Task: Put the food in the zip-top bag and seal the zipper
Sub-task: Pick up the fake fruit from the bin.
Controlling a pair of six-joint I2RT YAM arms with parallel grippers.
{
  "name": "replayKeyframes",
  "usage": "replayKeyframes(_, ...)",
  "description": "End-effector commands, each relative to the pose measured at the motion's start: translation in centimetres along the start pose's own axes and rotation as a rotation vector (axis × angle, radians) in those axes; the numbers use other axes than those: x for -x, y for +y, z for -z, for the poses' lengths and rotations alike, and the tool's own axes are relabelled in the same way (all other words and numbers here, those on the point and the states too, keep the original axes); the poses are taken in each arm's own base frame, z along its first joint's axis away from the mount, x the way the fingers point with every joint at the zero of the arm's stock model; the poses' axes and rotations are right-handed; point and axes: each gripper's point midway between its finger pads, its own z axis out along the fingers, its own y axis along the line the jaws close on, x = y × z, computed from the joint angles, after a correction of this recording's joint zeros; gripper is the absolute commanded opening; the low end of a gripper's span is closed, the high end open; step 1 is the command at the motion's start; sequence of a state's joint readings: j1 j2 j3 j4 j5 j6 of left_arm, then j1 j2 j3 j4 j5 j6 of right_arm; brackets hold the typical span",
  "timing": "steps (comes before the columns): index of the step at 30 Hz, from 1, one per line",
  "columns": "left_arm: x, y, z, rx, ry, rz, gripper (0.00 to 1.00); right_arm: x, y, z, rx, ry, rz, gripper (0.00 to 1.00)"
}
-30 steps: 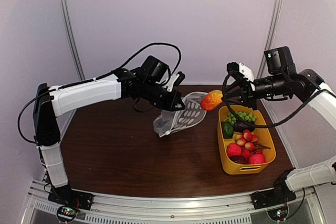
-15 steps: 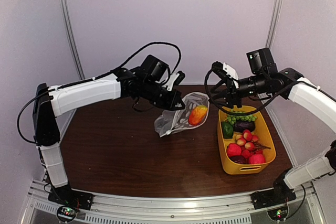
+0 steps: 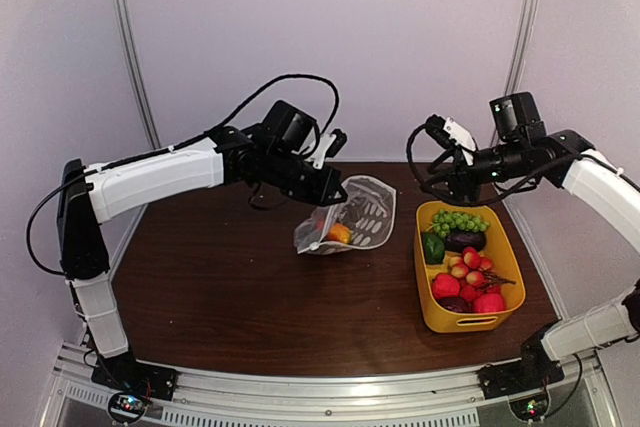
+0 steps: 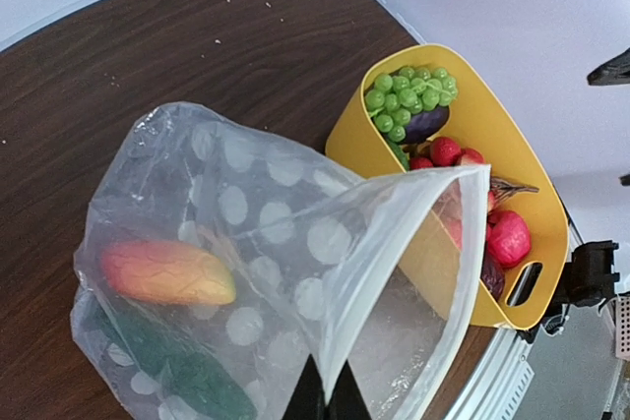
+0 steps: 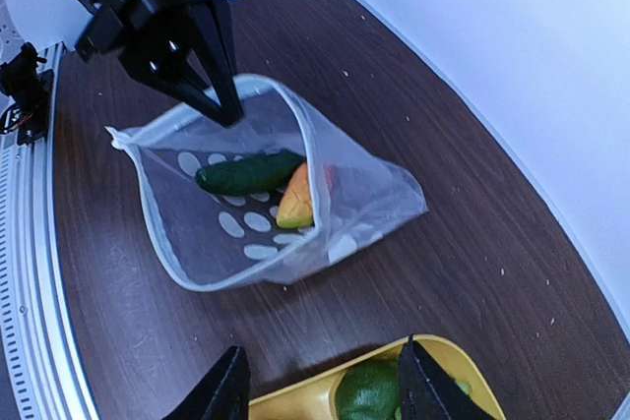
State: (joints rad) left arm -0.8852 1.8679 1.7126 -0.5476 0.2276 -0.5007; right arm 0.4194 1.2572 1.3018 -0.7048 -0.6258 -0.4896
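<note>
The zip-top bag (image 3: pixel 352 215) is thin, crinkly clear plastic with white dots down one face. It hangs off the left gripper (image 3: pixel 335 193), whose fingers are clenched on the upper rim, around the middle of the table (image 3: pixel 220 287) toward the far side. The bag's bottom slumps on the wood. The mouth gapes toward the right, and the zipper (image 5: pixel 148 206), a thin white strip round that opening, isn't pressed together. Inside, a smooth orange-yellow piece (image 5: pixel 295 202) and a dark green cucumber (image 5: pixel 248 172) lie side by side.

The right gripper (image 5: pixel 325 381) hangs over the far end of the yellow tub (image 3: pixel 430 312), fingers spread and holding nothing. The tub is glossy moulded plastic with rounded corners, sitting just right of the bag. It's packed with green grapes (image 3: pixel 460 219), a green pepper (image 3: pixel 433 247), a dark eggplant (image 3: pixel 466 240) and red and pink pieces (image 3: pixel 468 285).

Bare dark wood-grain tabletop opens up to the left and near side of the bag. Plain white walls close in on three sides.
</note>
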Motion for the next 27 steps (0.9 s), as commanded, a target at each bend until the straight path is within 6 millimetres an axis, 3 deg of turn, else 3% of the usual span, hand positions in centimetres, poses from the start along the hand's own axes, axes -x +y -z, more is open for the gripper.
replayKeyframes(1,1.8,0.4,2.3,0.029,-0.073,-0.038,0.00,-5.6,-0.3,2.0,-0.032,0.135,-0.058,0.50)
replayKeyframes(6,1.5,1.2,2.3,0.054,-0.072,-0.034,0.00,-10.5,-0.1,3.2,-0.048,0.259,-0.082,0.49)
replayKeyframes(13,1.1,1.9,2.1,0.065,-0.060,-0.028,0.00,-15.9,3.7,3.8,0.120,0.427,-0.041,0.48)
replayKeyframes(19,1.2,2.0,2.2,0.063,-0.062,-0.034,0.00,-19.4,5.2,2.7,0.226,0.501,-0.013,0.50)
replayKeyframes(27,1.3,2.4,2.5,0.065,-0.061,-0.032,0.00,-22.9,4.9,0.3,0.290,0.587,-0.049,0.56)
